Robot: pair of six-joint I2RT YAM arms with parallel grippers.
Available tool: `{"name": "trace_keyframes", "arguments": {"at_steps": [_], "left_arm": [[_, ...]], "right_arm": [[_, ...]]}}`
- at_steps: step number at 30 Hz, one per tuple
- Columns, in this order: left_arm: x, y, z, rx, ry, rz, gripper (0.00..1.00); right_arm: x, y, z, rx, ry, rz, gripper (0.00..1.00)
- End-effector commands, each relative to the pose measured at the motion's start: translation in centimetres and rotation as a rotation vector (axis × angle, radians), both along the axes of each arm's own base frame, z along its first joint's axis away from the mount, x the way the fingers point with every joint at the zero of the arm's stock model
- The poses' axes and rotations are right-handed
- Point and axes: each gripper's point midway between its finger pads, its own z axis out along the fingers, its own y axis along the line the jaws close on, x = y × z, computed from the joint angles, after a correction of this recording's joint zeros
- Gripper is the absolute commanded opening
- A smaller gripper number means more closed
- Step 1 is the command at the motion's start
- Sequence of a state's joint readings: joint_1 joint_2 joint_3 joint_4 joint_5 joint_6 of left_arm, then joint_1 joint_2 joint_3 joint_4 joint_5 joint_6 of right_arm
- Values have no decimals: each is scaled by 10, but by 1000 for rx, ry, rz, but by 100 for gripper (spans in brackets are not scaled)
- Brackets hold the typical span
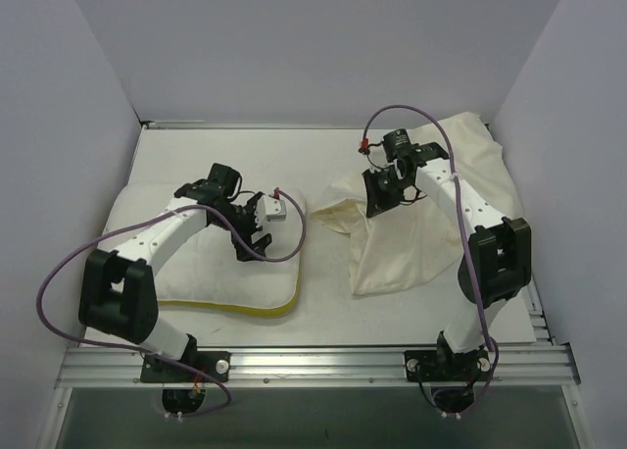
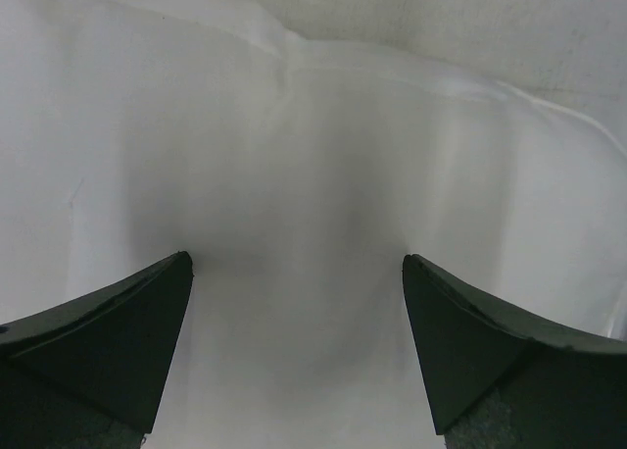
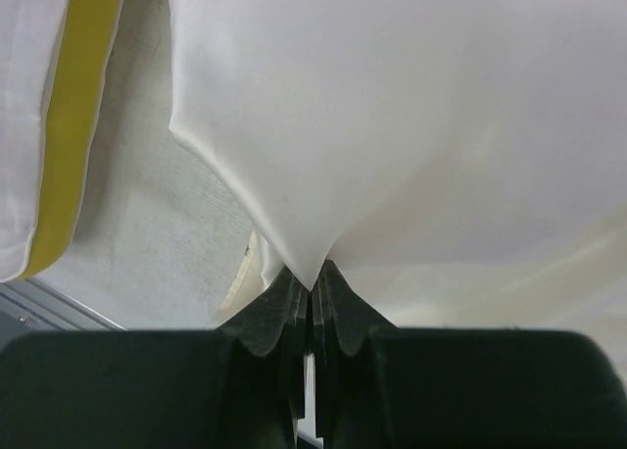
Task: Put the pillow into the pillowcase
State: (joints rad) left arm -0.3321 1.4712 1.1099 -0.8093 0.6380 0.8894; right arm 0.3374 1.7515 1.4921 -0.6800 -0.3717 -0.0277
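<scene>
L gripper (image 1: 253, 241) sits over the pillow (image 1: 269, 277). Its fingers (image 2: 118, 341) are wide apart w/ nothing clamped btwn them. White pillow fabric fills the gap btwn the tips and dips into a shallow shaded hollow there; can't tell if the tips actually press the cover. A seam of the pillow runs across just beyond the fingertips. The pillow lies flat on the table (image 1: 323, 155), its yellow band on the edge behind the L fingers, toward the arm bases.

R gripper (image 1: 377, 204) has its fingers (image 3: 265, 322) together, pinched on a fold of the pillowcase (image 1: 421, 243). The cream cloth comes to a point right at the tips and fans out taut ahead of them, held above the tabletop. The rest of the case lies limp and wrinkled beyond and beside the R fingers.

The pillow is outside the case: its yellow edge shows off to one side of the R fingers, apart from the cloth, w/ bare tabletop btwn. Can't tell which edge of the case is the open one
</scene>
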Motion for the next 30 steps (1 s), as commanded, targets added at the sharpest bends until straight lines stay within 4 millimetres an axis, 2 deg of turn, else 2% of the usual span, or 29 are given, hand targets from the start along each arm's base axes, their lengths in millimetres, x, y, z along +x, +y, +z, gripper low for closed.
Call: {"name": "trace_keyframes", "arguments": {"at_steps": [1, 3, 4, 6, 8, 13, 15, 18, 21, 24, 25, 26, 28, 29, 30], "left_arm": [[30, -1, -22, 42, -77, -60, 97], [32, 2, -29, 60, -78, -76, 97], [32, 3, -29, 60, -81, -81, 97], [27, 5, -31, 56, -80, -87, 97], [23, 7, -24, 45, -99, -87, 97], [6, 25, -23, 47, -111, -61, 98], [2, 29, -25, 53, -108, -60, 97], [-5, 35, -31, 59, -90, -55, 97], [-6, 35, -36, 58, -69, -53, 97], [-3, 35, -38, 60, -63, -54, 97], [-2, 35, -41, 63, -57, -57, 98], [-3, 35, -44, 66, -47, -60, 97], [-6, 38, -53, 85, -21, -67, 89], [-8, 40, -58, 97, -9, -64, 80], [-7, 43, -58, 101, -7, -55, 55]], "right_arm": [[-32, 8, -2, 25, 120, 71, 0], [-36, 10, -11, 21, 162, 87, 0], [-43, 13, -15, 3, 189, 109, 6], [-48, 12, -30, -42, 213, 139, 9], [-51, 17, -41, -65, 230, 152, 9], [-46, 19, -50, -115, 232, 148, 18], [-41, 17, -51, -132, 219, 141, 17], [-39, 16, -50, -144, 207, 144, 0], [-42, 17, -46, -128, 204, 146, 0], [-53, 26, -30, -43, 203, 179, 0], [-58, 31, -16, 15, 191, 190, 0], [-60, 31, -11, 34, 184, 190, 0], [-62, 32, 9, 93, 151, 186, 0], [-61, 31, 15, 115, 144, 176, 0], [-62, 29, 20, 131, 138, 171, 0]]}}
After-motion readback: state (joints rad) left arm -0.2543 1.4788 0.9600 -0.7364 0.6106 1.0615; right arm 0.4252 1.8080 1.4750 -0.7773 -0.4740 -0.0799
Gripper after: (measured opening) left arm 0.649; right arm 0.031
